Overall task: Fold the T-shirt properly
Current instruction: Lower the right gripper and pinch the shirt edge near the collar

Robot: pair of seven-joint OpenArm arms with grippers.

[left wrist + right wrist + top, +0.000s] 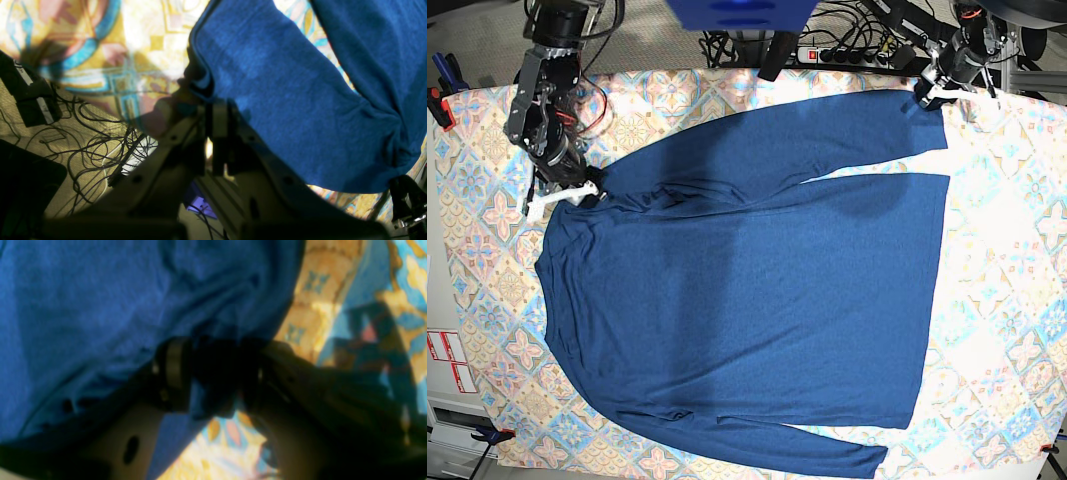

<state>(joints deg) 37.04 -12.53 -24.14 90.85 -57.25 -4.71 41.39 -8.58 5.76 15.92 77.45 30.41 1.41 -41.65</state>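
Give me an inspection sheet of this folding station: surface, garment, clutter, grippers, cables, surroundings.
Surface: pastel patterned tablecloth covering the table.
Job's things: dark navy long-sleeved knit T-shirt spread flat, one sleeve stretched along the far edge, the other along the near edge.
Clutter: red-and-white labels beside the cloth.
Grippers: left gripper shut on the far sleeve's cuff; right gripper part open over fabric at the shoulder.
Cables: black cable tangle on the floor; power strip beyond the table.
Surroundings: beige carpet.

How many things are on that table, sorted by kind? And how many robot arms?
Shirts: 1, the T-shirt
Tablecloths: 1, the patterned tablecloth
Robot arms: 2, the left gripper and right gripper, only the left pinching shirt cloth
Total: 4
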